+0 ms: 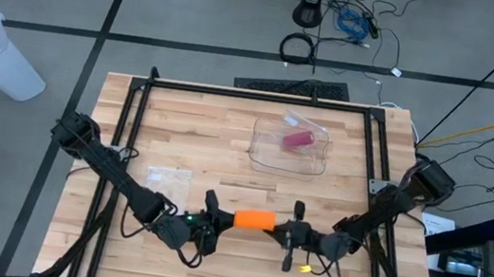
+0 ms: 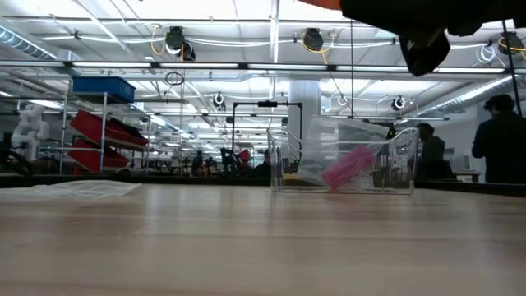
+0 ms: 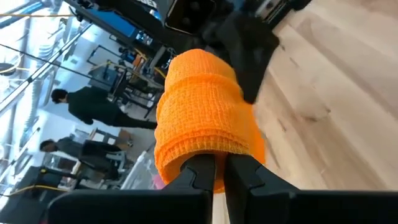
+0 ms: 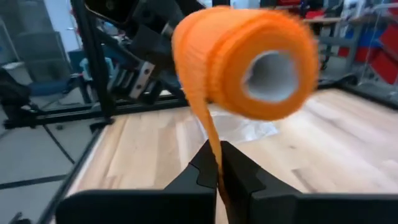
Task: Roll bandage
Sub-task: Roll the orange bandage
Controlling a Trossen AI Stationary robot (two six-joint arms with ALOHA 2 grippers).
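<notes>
An orange bandage roll [image 1: 253,220] with a pale hollow core [image 4: 270,76] is held above the table's near middle between my two grippers. My left gripper [image 1: 217,219] is shut on the roll's left end. It also shows in the left wrist view [image 3: 217,177], with the roll [image 3: 205,106] just ahead of the fingers. My right gripper [image 1: 288,231] is to the right of the roll [image 4: 242,62] and is shut on a loose strip [image 4: 208,130] coming off it. In the low view only a sliver of the roll and a dark part of the arms [image 2: 427,33] show at the top. My left gripper pinches the roll's end nearest its arm [image 3: 193,158] between its two fingers, coming level from the table's left, along the roll's axis. The roll is lifted clear of the table and lies about level. My right gripper pinches the free end of the loose strip [image 4: 216,158] between its two fingers, coming level from the table's right. The strip runs fairly straight from the roll's side to the fingers. It looks like one narrow layer.
A clear plastic box [image 1: 257,151] holding a pink roll [image 1: 296,140] stands at the far middle of the table; it also shows in the low view [image 2: 403,164]. A clear wrapper [image 1: 165,178] lies flat left of centre. People stand in the room beyond the table.
</notes>
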